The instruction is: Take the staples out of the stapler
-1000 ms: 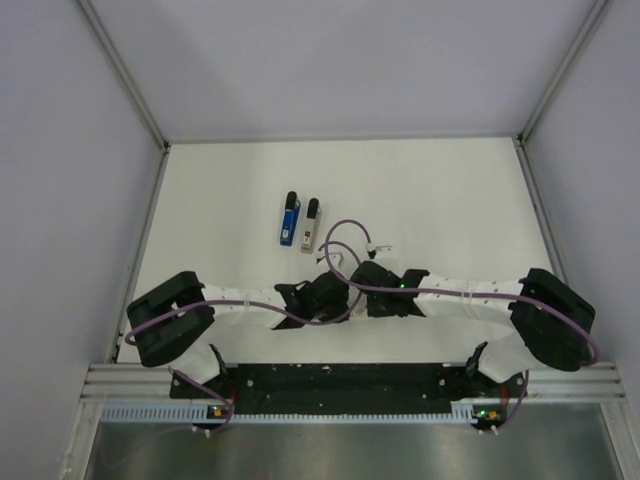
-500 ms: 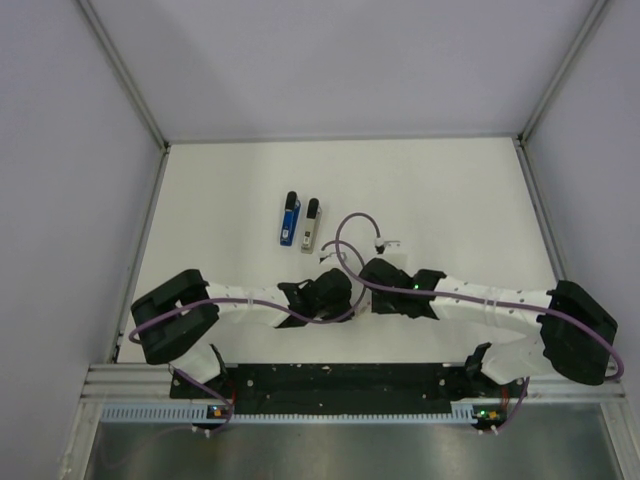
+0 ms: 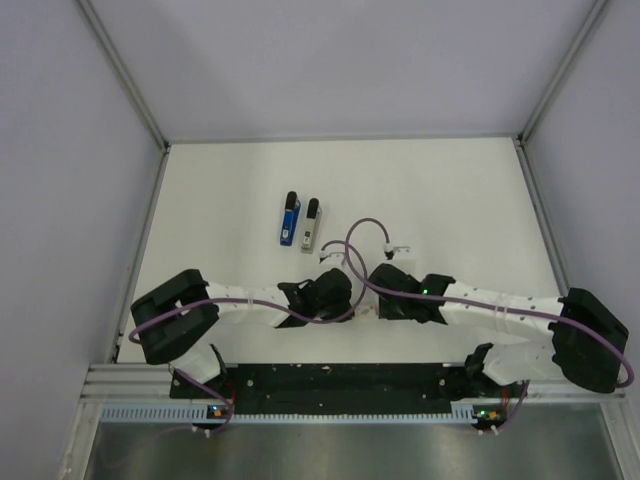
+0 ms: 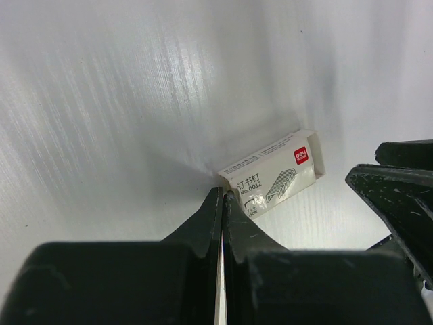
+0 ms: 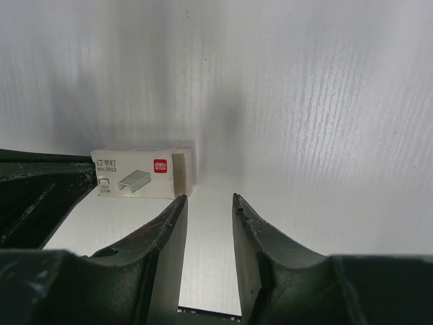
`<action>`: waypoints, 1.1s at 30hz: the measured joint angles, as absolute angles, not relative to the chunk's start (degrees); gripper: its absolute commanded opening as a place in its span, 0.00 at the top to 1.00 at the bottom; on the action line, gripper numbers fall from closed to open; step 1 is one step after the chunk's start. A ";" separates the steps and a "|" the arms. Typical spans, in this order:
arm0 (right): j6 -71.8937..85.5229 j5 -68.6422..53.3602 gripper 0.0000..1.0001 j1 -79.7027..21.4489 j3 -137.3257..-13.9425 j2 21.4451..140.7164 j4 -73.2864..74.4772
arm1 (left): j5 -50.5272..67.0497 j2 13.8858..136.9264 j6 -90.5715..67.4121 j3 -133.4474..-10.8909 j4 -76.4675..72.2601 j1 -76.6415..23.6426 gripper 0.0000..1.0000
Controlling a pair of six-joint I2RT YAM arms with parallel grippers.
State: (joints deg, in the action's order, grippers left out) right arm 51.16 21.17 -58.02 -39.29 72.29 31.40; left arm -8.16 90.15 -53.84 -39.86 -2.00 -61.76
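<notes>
- Soft, even overhead light washes the white desk (image 3: pixel 450 190) in the top view; shadows under the arms are faint.
- Left wrist view: streaky glare runs across the desk above the staple box (image 4: pixel 270 179), and a soft grey shadow pools just left of the box.
- The left claw (image 4: pixel 222 195), below the box, is a near-black, underexposed mass.
- Right wrist view: the box's print is sharp, a dim shadow band rises above its right end, and the right claw (image 5: pixel 209 198) shows in dark silhouette.
</notes>
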 measured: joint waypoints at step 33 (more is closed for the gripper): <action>48.49 15.35 1.00 -54.43 -38.28 80.31 21.45 | -8.36 92.14 -53.43 -43.35 1.93 -61.76 1.00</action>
